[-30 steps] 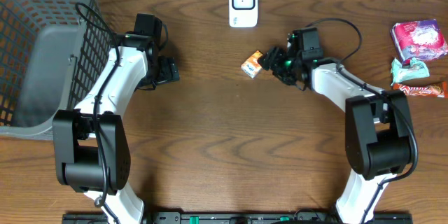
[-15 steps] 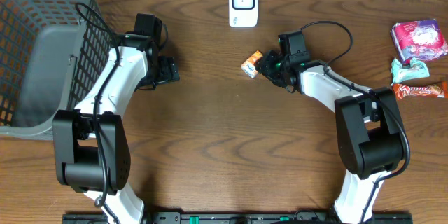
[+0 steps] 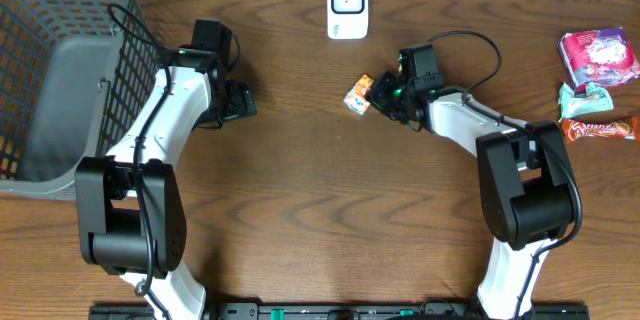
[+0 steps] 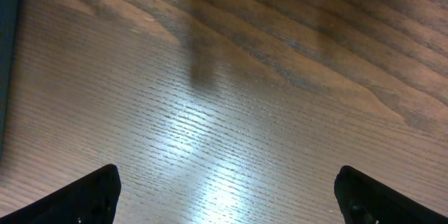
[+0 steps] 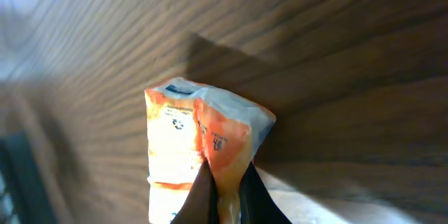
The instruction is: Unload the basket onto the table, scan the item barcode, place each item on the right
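A small orange and white packet (image 3: 359,93) lies on the table just left of my right gripper (image 3: 377,97). In the right wrist view the packet (image 5: 199,136) has its near edge pinched between the two dark fingers, so my right gripper (image 5: 225,189) is shut on it. A white barcode scanner (image 3: 347,5) stands at the back middle of the table. My left gripper (image 3: 240,100) hangs over bare wood at the left. In the left wrist view its fingers (image 4: 87,196) stand wide apart with nothing between them, so my left gripper (image 4: 224,199) is open.
A grey wire basket (image 3: 55,65) takes up the far left. At the right edge lie a pink packet (image 3: 597,55), a pale blue wrapper (image 3: 587,98) and an orange bar (image 3: 598,127).
My right gripper has moved left to the orange packet and closed on its edge. The packet is still in about the same place. The left arm has stayed still.
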